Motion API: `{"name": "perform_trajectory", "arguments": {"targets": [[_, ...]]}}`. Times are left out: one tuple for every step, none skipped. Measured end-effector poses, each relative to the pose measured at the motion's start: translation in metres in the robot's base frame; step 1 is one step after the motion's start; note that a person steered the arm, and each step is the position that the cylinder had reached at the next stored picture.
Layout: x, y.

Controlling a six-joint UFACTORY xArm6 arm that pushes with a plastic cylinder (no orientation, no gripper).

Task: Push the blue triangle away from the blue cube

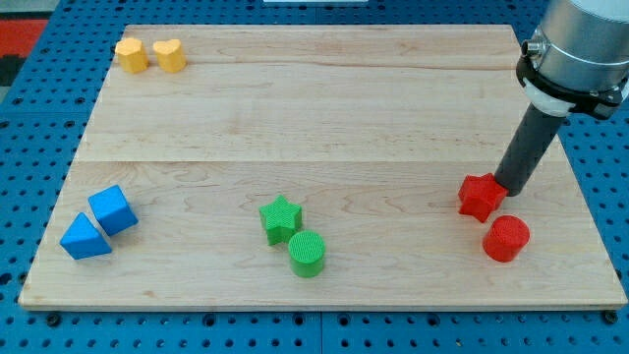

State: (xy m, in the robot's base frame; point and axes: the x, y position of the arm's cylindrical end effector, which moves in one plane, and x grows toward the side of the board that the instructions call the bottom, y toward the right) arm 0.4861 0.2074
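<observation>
The blue triangle [85, 238] lies at the view's bottom left of the wooden board [314, 118]. The blue cube [113, 209] sits just above and right of it, touching or nearly touching it. My tip [511, 186] is far off at the view's right, right beside the upper right of a red star block [481, 197]. The dark rod rises from there to the arm at the top right corner.
A red cylinder [506, 239] lies below the red star. A green star [281, 218] and a green cylinder [307, 254] sit at bottom centre. Two yellow blocks [131, 54] [169, 55] sit at the top left.
</observation>
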Motion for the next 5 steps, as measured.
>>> {"name": "perform_trajectory", "arguments": {"targets": [[0.0,0.001],[0.033,0.056],[0.125,0.08],[0.132,0.066],[0.132,-0.01]]}}
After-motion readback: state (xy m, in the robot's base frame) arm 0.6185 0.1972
